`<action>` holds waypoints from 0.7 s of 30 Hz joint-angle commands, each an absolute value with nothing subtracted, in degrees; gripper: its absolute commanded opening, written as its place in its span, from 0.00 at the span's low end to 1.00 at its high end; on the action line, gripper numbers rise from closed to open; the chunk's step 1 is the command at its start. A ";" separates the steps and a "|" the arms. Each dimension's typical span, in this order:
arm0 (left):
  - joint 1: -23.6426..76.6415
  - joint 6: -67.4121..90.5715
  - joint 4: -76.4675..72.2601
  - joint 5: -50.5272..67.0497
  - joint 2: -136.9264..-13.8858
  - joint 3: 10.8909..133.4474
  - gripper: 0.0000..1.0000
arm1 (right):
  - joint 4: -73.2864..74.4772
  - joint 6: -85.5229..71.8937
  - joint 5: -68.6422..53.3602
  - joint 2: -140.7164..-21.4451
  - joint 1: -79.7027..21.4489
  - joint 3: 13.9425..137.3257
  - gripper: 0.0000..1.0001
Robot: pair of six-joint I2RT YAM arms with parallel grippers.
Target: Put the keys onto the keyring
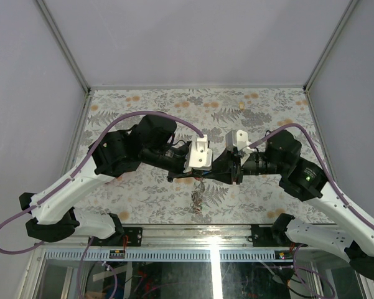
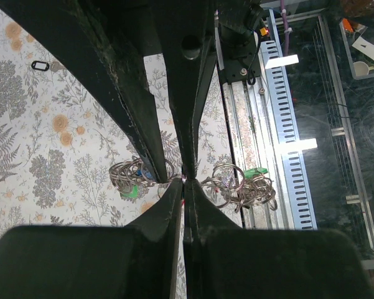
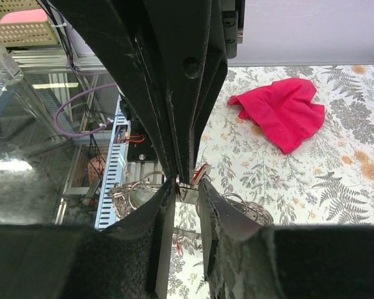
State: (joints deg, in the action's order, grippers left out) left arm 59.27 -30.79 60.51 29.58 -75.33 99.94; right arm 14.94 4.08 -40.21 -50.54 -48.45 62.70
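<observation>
Counts first: two grippers, tip to tip over the middle of the floral table (image 1: 143, 106). One tangle of keys (image 1: 198, 197) hangs from that meeting point. One magenta cloth (image 3: 280, 112) lies flat, well apart from the tangle. One small black loop (image 2: 38, 65) lies alone on the table.

From my left wrist the keys split into two clumps, one on each side of my fingertips. I see two green tags there, one at the left clump (image 2: 129, 191) and one at the right (image 2: 256, 172). My right wrist shows one red tag (image 3: 202, 174) just beside the pinch. I can't count single keys because the loops overlap too much.

My left gripper (image 2: 184, 184) is pressed almost together on a thin sliver. I read the sliver as the keyring (image 2: 227, 180) wire, though I'm not sure. My right gripper (image 3: 187, 189) has a narrow gap around a flat silver piece, apparently one of the keys.

Axis: from above the tangle reads as a short streak running from the fingertips toward the near edge. In the wrist views it spreads sideways across the fingers.

Both wrist views are half blocked by dark fingers. The full outline of the keyring can't be made out in any view. From above, the tags are too small to tell apart.
</observation>
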 commanded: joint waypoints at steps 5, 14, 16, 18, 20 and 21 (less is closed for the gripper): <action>59.53 -31.49 58.18 29.20 -74.53 102.05 0.00 | 14.51 4.64 -40.83 -50.98 -48.69 62.40 0.16; 59.59 -30.50 56.18 28.15 -73.57 100.80 0.01 | 15.78 5.63 -38.92 -49.93 -48.75 62.92 0.00; 59.58 -29.72 54.54 27.72 -72.60 99.59 0.13 | 14.57 5.58 -37.70 -48.60 -48.73 62.57 0.00; 59.58 -28.80 52.62 27.14 -71.16 97.91 0.23 | 13.08 5.38 -37.16 -47.16 -48.69 62.06 0.00; 59.47 -27.87 51.71 26.52 -70.07 96.93 0.27 | 12.78 5.45 -36.61 -46.04 -48.67 62.16 0.00; 59.46 -27.43 51.11 26.12 -69.50 96.41 0.27 | 13.14 5.52 -36.50 -45.71 -48.65 62.64 0.00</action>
State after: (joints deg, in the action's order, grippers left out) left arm 59.27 -29.67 57.54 27.59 -73.01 97.84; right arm 16.27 5.52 -38.24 -48.84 -48.45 61.45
